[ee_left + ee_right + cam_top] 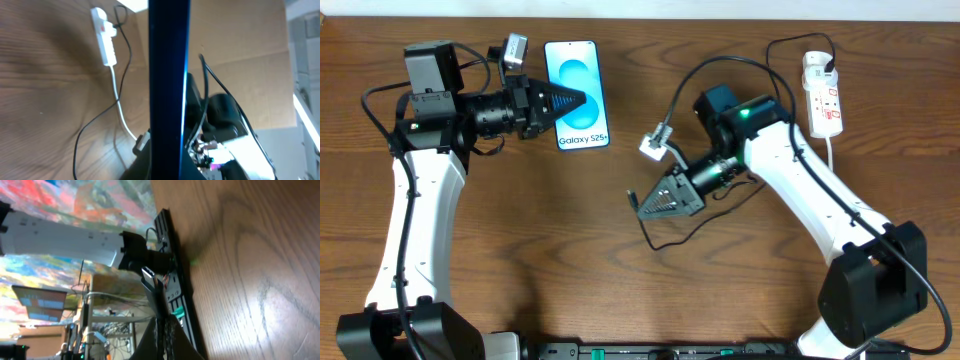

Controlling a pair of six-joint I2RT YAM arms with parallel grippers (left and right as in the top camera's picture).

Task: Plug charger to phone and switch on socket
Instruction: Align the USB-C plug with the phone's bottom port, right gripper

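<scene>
Pinching phone [582,75] at its left edge, left hand [570,100] clamps it at upper left of counter [620,290]; blue screen faces up. Right hand [642,203] mid-counter, fingers pressed together on plug end of charger [678,88]; black cable arcs toward socket [823,95] at upper right.

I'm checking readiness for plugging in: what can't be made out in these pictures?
1. phone charging port: overhead shows only the screen; left wrist view, a dark blurred edge.
2. socket switch positions: too small overhead, blurred in the left wrist view.
</scene>
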